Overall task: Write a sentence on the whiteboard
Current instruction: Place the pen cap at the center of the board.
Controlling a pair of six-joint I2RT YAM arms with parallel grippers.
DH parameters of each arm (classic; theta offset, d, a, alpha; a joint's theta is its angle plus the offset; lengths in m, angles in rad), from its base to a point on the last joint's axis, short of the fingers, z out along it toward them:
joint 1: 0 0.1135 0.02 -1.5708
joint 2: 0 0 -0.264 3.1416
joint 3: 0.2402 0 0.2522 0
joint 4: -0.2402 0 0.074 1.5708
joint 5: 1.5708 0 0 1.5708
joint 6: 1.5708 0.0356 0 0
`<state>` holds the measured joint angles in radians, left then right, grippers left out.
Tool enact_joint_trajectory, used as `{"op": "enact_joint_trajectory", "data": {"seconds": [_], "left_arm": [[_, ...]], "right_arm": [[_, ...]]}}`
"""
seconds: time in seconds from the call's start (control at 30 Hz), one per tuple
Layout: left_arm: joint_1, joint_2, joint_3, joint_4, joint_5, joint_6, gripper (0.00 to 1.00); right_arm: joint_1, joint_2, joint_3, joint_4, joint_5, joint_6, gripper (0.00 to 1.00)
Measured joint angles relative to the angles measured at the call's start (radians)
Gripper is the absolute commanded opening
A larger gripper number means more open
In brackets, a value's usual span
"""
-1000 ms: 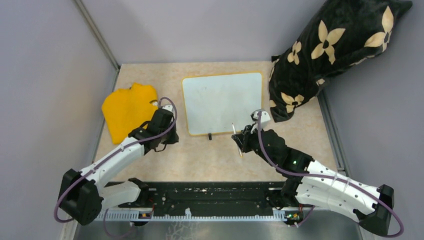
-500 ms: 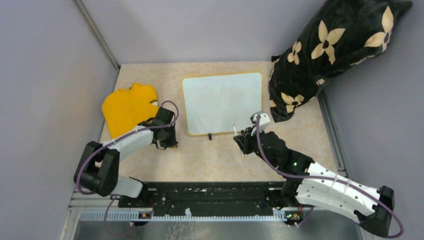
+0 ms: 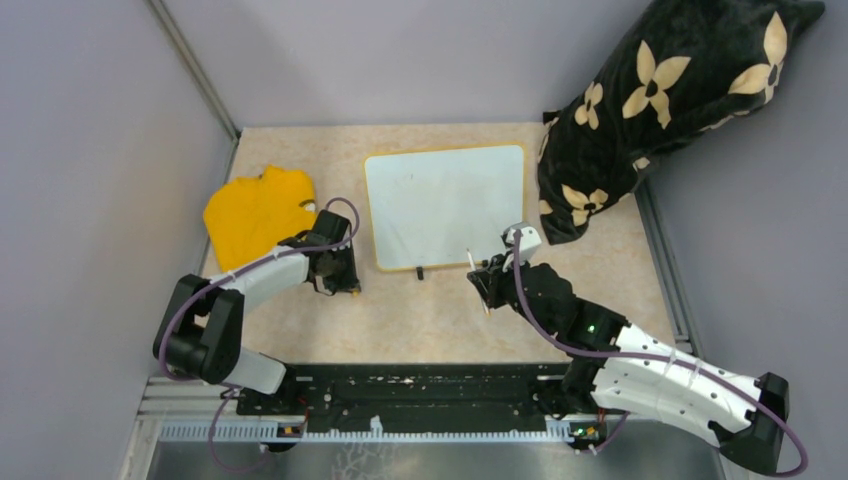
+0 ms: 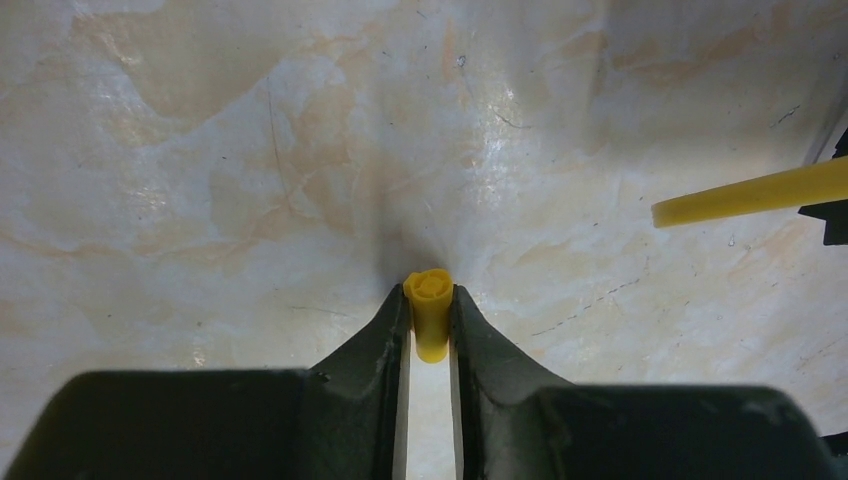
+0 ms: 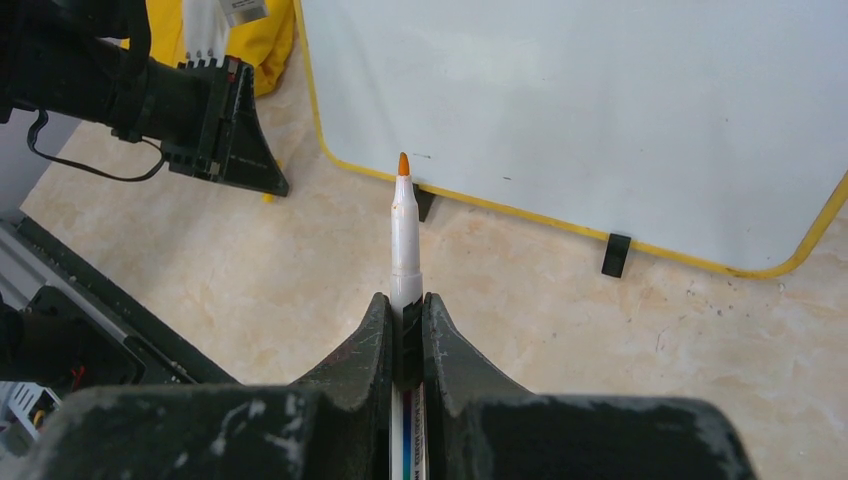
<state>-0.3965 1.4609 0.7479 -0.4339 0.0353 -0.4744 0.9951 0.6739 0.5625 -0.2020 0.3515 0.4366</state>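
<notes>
Far left: a crumpled yellow cloth [image 3: 255, 215], soft and uneven. The left gripper [image 4: 430, 300] has dropped to the glossy marbled table [image 3: 430, 320] near the board's front-left corner, its jaws narrow around a small yellow plastic cap [image 4: 431, 325]. Judgement: the cap is being parked, so writing can start. Centre: the whiteboard [image 3: 445, 205] lies flat, smooth, round-cornered and yellow-framed, with nothing written yet. The right gripper [image 5: 405, 300] has barely moved. It is clamped on a slim white marker [image 5: 405, 230], whose bare orange tip is just past the board's front edge. Far right: a velvety floral pillow [image 3: 680, 100].
</notes>
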Motion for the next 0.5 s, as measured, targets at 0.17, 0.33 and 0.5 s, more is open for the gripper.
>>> {"op": "enact_joint_trajectory", "data": {"seconds": [0.17, 0.33, 0.5], "left_arm": [[0.0, 0.0, 0.0, 0.0, 0.0, -0.001, 0.25], [0.0, 0.002, 0.0, 0.0, 0.004, -0.002, 0.25], [0.0, 0.003, 0.0, 0.003, 0.008, -0.002, 0.33]], "right_arm": [[0.0, 0.0, 0.0, 0.0, 0.002, -0.007, 0.0], [0.0, 0.0, 0.0, 0.0, 0.001, -0.01, 0.0], [0.0, 0.0, 0.0, 0.0, 0.0, -0.011, 0.0]]}}
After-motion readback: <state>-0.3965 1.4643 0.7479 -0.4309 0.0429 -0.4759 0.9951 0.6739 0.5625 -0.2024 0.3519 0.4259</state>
